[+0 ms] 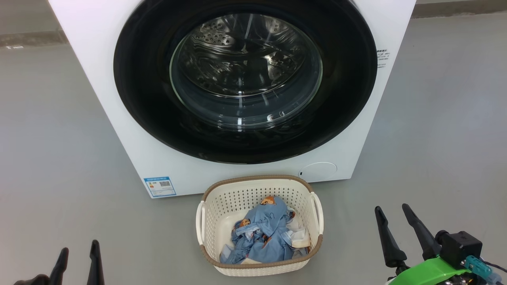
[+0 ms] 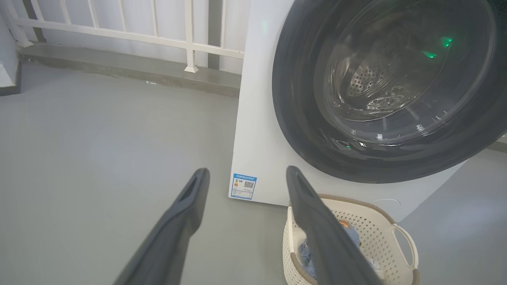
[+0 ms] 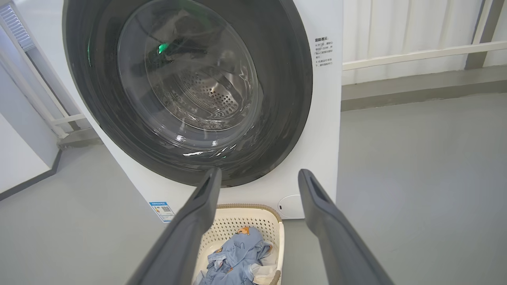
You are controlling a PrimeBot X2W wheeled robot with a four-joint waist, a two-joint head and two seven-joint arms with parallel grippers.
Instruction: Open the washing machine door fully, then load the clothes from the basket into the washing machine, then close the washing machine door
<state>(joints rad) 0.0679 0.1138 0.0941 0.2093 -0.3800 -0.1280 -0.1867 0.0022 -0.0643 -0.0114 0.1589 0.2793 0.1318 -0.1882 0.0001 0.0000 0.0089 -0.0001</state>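
Observation:
The white washing machine stands straight ahead on the grey floor. Its round black-rimmed door lies flush against the front, and the steel drum shows through the glass. In front of it sits the cream basket holding the light blue clothes with orange prints. My left gripper is low at the left, open and empty, well left of the basket. My right gripper is open and empty to the basket's right. In the wrist views the door, basket and clothes lie beyond the spread grippers.
A blue energy sticker marks the machine's lower left corner and a round white cap its lower right. A white railing on a low kerb runs behind the machine. Bare grey floor spreads on both sides.

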